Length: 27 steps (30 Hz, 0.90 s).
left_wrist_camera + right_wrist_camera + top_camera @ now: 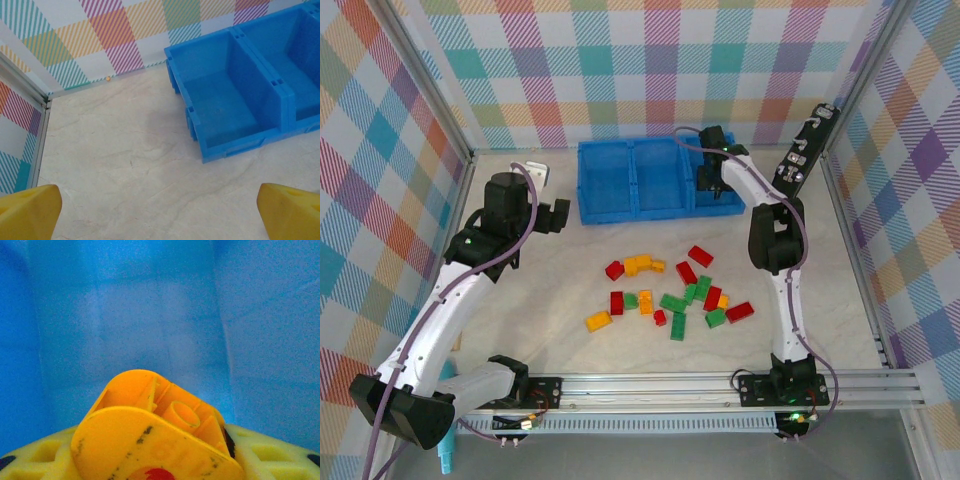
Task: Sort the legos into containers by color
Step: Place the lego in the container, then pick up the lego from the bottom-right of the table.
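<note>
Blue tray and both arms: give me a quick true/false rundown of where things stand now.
1. The right gripper is inside the blue tray's right compartment. True.
2. Its fingers hold a green lego. False: an orange lego.
3. The left gripper is open, holding nothing. True.
4. The tray's left compartment holds legos. False: no brick shows on its floor.
5. Loose legos lie on the table before the tray. True.

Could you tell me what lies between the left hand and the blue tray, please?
That stretch is bare: in the left wrist view, plain tabletop runs from the left hand to the blue tray.
</note>
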Tool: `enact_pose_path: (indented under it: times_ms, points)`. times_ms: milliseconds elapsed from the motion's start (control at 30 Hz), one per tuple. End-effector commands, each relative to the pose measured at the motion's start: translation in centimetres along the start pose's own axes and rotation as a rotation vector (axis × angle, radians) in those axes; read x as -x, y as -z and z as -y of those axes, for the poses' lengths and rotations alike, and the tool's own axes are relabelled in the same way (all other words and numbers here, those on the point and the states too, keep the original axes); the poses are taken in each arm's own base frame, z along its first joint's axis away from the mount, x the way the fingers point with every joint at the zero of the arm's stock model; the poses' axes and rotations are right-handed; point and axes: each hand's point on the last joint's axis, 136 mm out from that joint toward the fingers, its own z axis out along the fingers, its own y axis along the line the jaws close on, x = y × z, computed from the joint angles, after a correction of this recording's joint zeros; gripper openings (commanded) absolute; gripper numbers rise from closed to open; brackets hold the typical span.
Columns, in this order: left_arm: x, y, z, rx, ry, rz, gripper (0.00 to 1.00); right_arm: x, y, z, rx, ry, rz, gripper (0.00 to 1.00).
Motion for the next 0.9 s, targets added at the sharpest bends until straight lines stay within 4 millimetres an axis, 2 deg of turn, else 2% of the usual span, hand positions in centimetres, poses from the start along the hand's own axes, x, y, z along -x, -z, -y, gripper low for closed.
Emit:
enact_pose_path:
  times_ms: [0,133,333,600,700,867]
  points:
    - [0.8,0.3,-0.2,0.013,-0.01,0.031,1.0,0.9,1.3,-0.1,0.022,-0.031,0.021,0.6]
    - [1.0,0.5,-0.2,0.008,-0.009,0.039,1.0,1.1,2.1,-0.4,0.046,-0.036,0.026,0.66]
    - [1.5,1.2,0.3,-0.032,-0.013,0.065,1.0,1.6,4.6,-0.4,0.076,-0.037,0.046,0.72]
    - [1.9,1.7,0.2,-0.033,-0.013,0.078,1.0,1.9,10.1,-0.1,0.115,-0.058,0.082,0.74]
    - [2.1,2.2,0.0,-0.028,-0.017,0.092,1.0,0.5,12.6,1.4,0.077,-0.128,0.064,0.77]
    - [2.5,3.2,-0.6,-0.012,-0.012,0.123,1.0,-4.6,16.3,3.8,0.052,-0.316,0.011,0.76]
